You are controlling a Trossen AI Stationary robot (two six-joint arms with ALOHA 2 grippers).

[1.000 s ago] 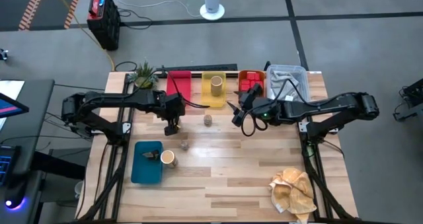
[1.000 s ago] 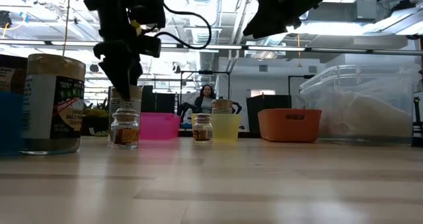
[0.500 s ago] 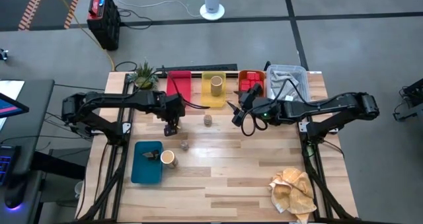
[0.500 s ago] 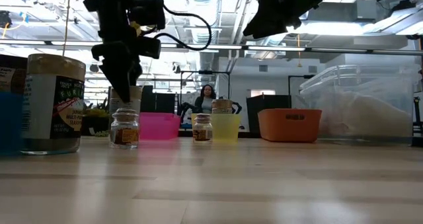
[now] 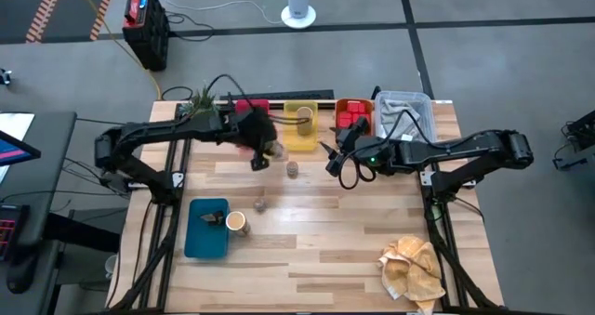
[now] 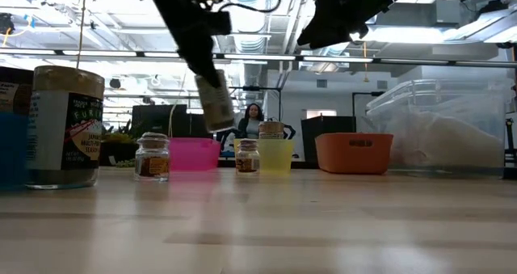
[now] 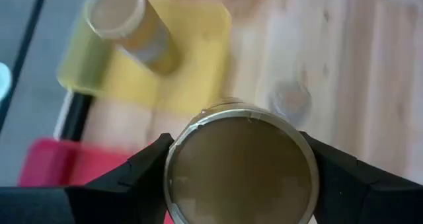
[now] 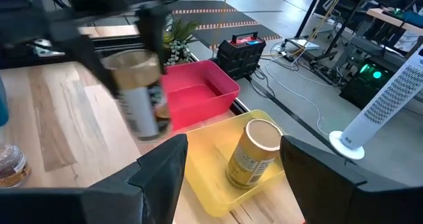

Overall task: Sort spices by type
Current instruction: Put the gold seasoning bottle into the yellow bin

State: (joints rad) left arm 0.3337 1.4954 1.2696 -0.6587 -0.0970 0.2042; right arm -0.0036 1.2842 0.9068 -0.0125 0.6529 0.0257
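Spice cylinder [image 5: 271, 150] hangs tilted in the left gripper [image 5: 260, 153], jaws closed on it, just beside the yellow tray [image 5: 299, 134] holding a matching cylinder [image 5: 304, 120]. Right gripper [image 5: 337, 159] waits near the orange tray [image 5: 353, 106], jaws apart and empty.

Left pincer [image 7: 239, 184] raised, seemingly clamped; right pincer [image 5: 331, 163] hangs spread apart.

The high view looks straight down on the whole pale wooden table [image 5: 307, 250]. The low view sits at tabletop height, facing level across toward the room. The left wrist view looks closely down past a tan capped cylinder [image 7: 241, 164] onto the flat yellow tray [image 7: 192, 65]. The right wrist view shares that tray [image 8: 211, 171], lower centre.
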